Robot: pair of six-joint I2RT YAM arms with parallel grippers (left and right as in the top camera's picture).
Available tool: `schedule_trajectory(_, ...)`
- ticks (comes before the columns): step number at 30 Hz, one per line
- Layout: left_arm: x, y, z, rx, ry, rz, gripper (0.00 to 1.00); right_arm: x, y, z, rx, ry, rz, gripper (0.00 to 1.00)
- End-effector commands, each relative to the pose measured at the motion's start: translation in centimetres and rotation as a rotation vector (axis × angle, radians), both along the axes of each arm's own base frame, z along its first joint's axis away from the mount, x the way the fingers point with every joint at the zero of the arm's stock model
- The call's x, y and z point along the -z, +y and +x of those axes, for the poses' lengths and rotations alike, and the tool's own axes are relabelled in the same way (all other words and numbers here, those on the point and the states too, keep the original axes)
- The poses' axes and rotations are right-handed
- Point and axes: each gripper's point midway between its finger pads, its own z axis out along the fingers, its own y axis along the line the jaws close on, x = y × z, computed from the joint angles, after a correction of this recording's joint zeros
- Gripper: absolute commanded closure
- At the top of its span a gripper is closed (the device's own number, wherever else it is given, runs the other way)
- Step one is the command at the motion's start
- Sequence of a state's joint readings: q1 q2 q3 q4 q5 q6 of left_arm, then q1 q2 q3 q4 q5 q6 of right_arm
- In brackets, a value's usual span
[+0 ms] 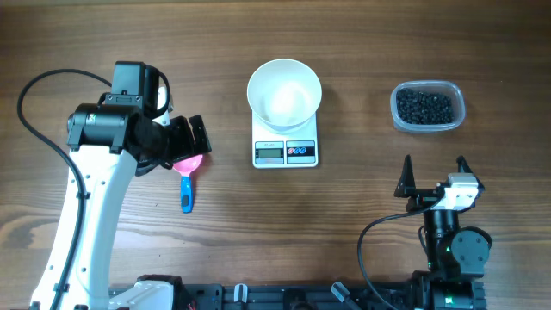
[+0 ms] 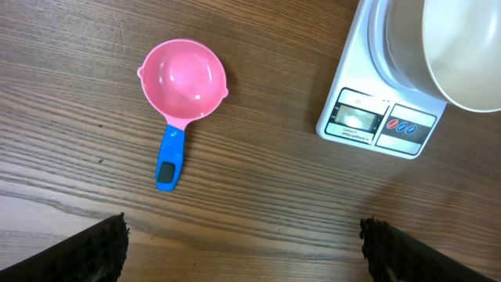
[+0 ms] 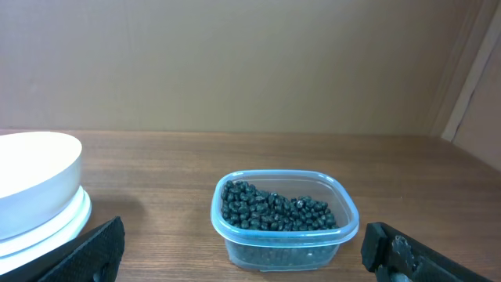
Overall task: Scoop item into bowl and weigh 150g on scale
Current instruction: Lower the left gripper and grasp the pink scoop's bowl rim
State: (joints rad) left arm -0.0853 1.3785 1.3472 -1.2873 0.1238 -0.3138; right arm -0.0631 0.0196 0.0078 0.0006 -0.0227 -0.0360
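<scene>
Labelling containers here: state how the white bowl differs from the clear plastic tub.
The bowl is round and opaque white; the tub is clear and rounded-rectangular. The bowl is empty; the tub holds black beans. The bowl sits on the scale; the tub stands on the table. Both are upright and open-topped.

Clear rounded-rectangular plastic tub point(image 3: 282, 252) is sitting centre frame on the brown wooden table point(image 3: 156, 168), holding a loose heap of tiny black round beads point(image 3: 274, 211). Round plain white bowl point(image 3: 35, 176) is resting on the flat white scale point(image 3: 59, 227) at the left edge, both cropped, apart from the tub. Right gripper point(image 3: 249, 257) is standing wide open, its dark fingers point(image 3: 98, 252) showing in both bottom corners. Plain beige wall point(image 3: 235, 63) is running behind.
</scene>
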Motion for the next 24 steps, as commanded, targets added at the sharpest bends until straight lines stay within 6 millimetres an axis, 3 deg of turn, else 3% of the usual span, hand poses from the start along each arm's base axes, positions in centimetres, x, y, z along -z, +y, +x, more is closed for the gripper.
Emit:
schedule_trajectory(1,0.4,0.2,-0.2,-0.014,0.018,0.012,0.0,0.1,0.3,0.0,-0.018,0.0,0.013,0.0)
schedule_trajectory(10,0.6,0.6,-0.7,-0.027,0.041,0.014,0.0,0.1,0.3,0.0,-0.018,0.0,0.013,0.0)
schedule_trajectory(17,0.7,3.4,-1.0,-0.162,0.07,0.005,0.0,0.1,0.3,0.0,-0.018,0.0,0.013,0.0)
schedule_trajectory(21,2.7,4.2,-2.1,-0.19,0.128,0.006,0.0,0.1,0.3,0.0,-0.018,0.0,0.013,0.0)
schedule_trajectory(24,5.7,3.9,-3.2,-0.188,0.18,-0.003,0.0,0.1,0.3,0.0,-0.018,0.0,0.013,0.0)
